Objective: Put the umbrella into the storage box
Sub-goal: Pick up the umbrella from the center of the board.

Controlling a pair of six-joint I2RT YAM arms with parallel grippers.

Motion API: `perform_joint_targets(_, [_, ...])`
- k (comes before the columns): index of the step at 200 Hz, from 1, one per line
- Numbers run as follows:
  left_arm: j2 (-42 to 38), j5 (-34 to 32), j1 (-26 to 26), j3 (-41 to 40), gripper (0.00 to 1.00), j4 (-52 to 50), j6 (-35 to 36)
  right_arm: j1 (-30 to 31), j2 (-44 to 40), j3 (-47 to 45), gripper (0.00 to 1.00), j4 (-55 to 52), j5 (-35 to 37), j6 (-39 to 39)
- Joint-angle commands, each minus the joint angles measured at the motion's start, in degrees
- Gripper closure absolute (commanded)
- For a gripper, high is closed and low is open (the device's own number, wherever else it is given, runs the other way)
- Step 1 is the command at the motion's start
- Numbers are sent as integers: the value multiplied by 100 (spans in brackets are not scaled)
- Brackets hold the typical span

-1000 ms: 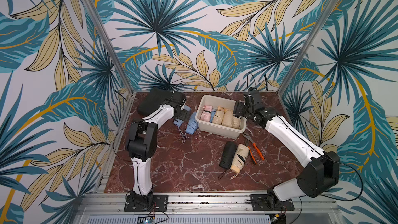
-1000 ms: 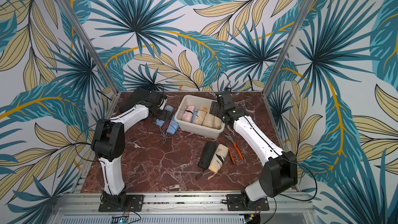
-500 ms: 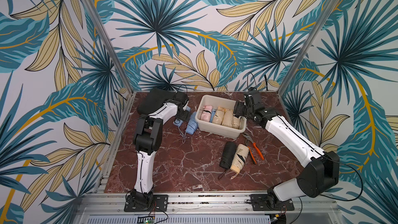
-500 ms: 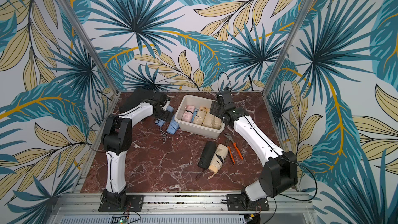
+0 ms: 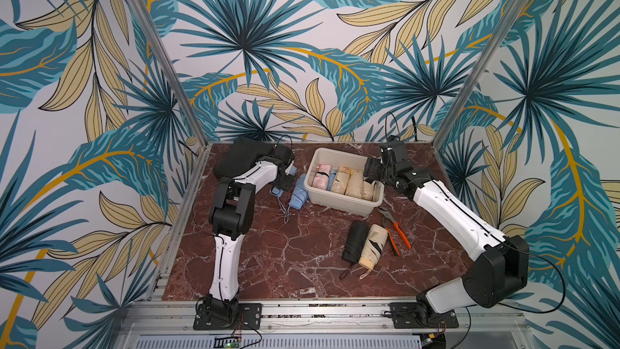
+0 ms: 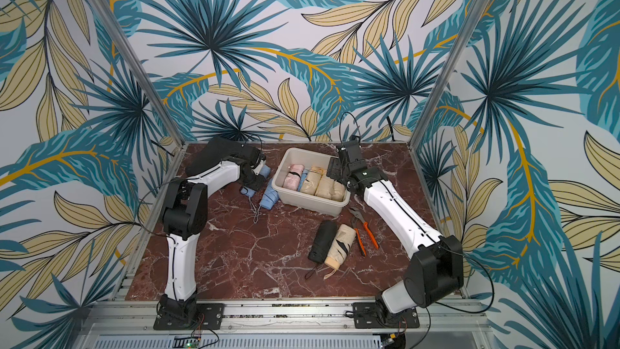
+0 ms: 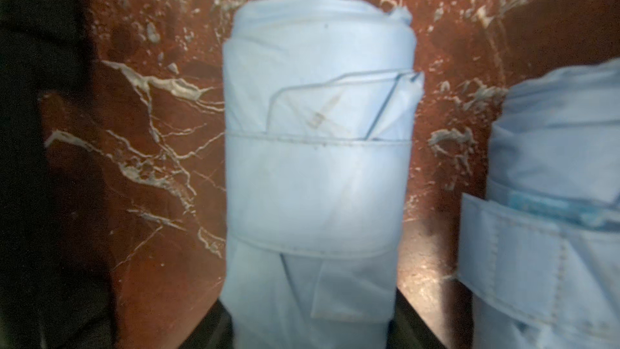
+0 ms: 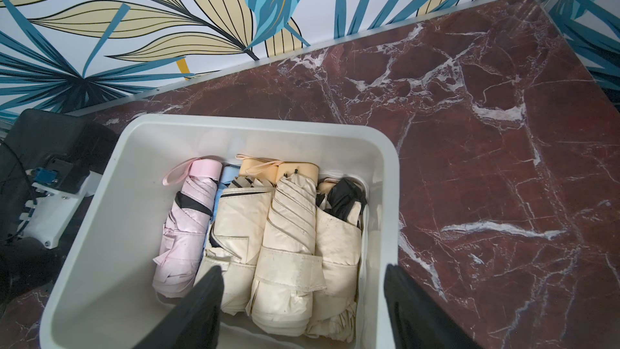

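The blue umbrella (image 7: pixel 315 169) lay flat on the red marble surface (image 5: pixel 285 263), in the upper left part of it in both top views, just left of the storage box (image 5: pixel 339 201) and not yet in it. The left jaws straddled it near one end. In the left wrist view their dark tips stood close against the cloth on both sides at the bottom of the frame, but I could not tell whether they had truly pinched it. A second blue umbrella (image 5: pixel 299 193) lay just beside it, nearer the box.

The right jaws hung released above the box, spread wide at the bottom of the right wrist view with nothing between them. The box already held a row of folded umbrellas, with bare floor left of the pink one (image 8: pixel 188 229).

The umbrella looked light: loose, slick cloth wound over a stiff folded frame. The cloth would likely slide or bunch under a weak pinch, so the wrapped band around the middle seemed the firmest place to hold it. Its cord loop (image 5: pixel 285 214) could snag the box rim.
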Motion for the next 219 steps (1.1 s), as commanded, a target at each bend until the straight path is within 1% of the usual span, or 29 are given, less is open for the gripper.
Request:
perform_joint_targets(1, [-538, -117, 45, -330, 48, 67, 119, -21, -239, -33, 23, 100, 67, -29])
perform_joint_targets(31, [-1186, -216, 25, -885, 51, 337, 216, -17, -354, -72, 23, 72, 50, -1])
perform_joint_targets(56, [-1966, -209, -48, -1522, 54, 688, 431, -17, -431, -64, 23, 18, -56, 15])
perform_joint_targets(96, [-3355, 217, -282, -2446, 54, 1056, 960, -17, -589, -44, 23, -1, -477, -192])
perform_joint_targets(99, [-3441, 398, -300, -2510, 54, 1085, 1010, -19, -600, -41, 23, -2, -518, -213])
perform_joint_targets(103, [-3571, 476, -324, -2600, 54, 1112, 1075, -19, -611, -32, 23, -9, -565, -224])
perform_joint_targets(130, [-4350, 768, -570, -3001, 55, 1202, 1463, -21, -657, 39, 23, -91, -903, -321])
perform_joint_targets(158, [-5055, 795, -996, -3409, 54, 1550, 1860, -17, -608, 248, 23, -325, -1590, -479])
perform_joint_targets(180, [-5530, 959, -1390, -3781, 54, 2022, 2239, -9, -422, 579, 23, -754, -2339, -627])
perform_joint_targets(197, [-5734, 946, -1738, -3881, 54, 2032, 2600, -8, -261, 890, 23, -1172, -2843, -769])
perform_joint_targets(219, [-5870, 771, -2192, -3920, 54, 2031, 3137, 7, -58, 1227, 23, -1667, -3400, -933])
